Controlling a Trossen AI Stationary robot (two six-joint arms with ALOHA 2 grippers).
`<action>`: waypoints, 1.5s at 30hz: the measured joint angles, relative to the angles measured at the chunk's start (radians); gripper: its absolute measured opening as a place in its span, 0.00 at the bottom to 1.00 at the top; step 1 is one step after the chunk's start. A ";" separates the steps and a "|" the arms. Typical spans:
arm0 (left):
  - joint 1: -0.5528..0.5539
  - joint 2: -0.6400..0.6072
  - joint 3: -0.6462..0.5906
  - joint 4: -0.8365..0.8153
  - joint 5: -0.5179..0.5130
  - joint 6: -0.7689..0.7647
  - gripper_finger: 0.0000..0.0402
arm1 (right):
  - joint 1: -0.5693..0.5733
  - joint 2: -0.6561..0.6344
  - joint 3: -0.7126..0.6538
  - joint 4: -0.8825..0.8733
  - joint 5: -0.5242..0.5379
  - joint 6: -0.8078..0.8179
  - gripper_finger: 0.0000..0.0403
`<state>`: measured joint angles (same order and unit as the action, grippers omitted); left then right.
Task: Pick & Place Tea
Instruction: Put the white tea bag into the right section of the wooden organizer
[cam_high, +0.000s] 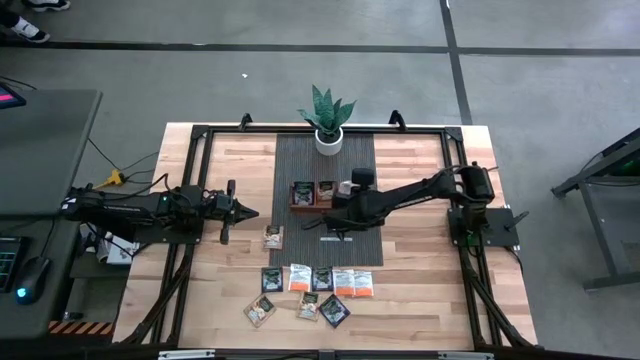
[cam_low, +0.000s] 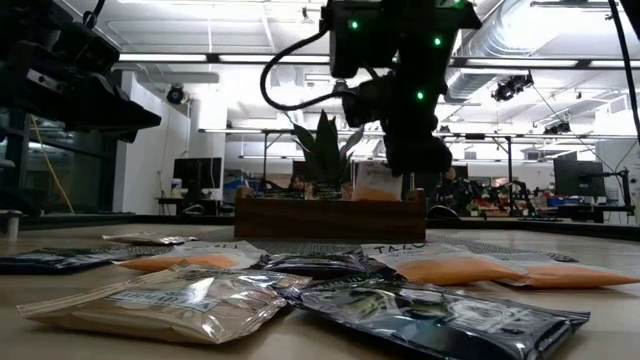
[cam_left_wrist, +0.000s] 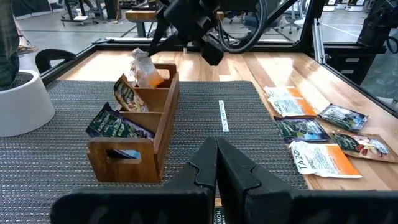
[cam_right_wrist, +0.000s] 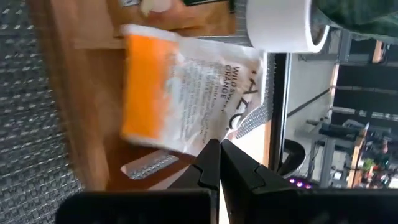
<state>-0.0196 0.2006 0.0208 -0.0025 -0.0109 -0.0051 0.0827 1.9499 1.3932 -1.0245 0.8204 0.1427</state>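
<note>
The jaws of the right gripper (cam_right_wrist: 219, 163) are pinched tight on the edge of an orange-and-white tea packet (cam_right_wrist: 177, 93), and they hold it right over the wooden tray (cam_high: 313, 194) in the middle of the table (cam_high: 420, 250). The packet hangs down at the end slot of the tray, the one nearest the right arm, and it looks partly in already. So the step in hand seems to be putting this one packet into the tray. A dark green packet and a brown one already stand in the other slots. Next, the right gripper probably needs to go down a little more so the packet sits well inside the slot, and then let go without pulling it back out. The left gripper (cam_high: 248, 213) waits at the left side of the table with its jaws closed on nothing. More tea packets (cam_high: 310, 290) lie flat in a bunch near the front of the table, well apart from the tray, so there is a lot left to move. A potted plant (cam_high: 328, 118) stands behind the tray.
</note>
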 joint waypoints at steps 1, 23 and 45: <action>0.000 0.000 0.000 0.000 0.000 0.000 0.00 | -0.003 0.000 -0.009 0.008 -0.001 -0.013 0.00; 0.000 0.000 0.000 0.000 0.000 0.000 0.00 | -0.010 0.000 -0.028 0.041 0.015 -0.147 0.01; 0.000 0.000 0.000 0.000 0.000 0.000 0.00 | 0.022 -0.017 -0.009 0.090 0.172 -0.166 0.36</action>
<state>-0.0198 0.2006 0.0210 -0.0025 -0.0109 -0.0051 0.1043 1.9331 1.3845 -0.9349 0.9920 -0.0235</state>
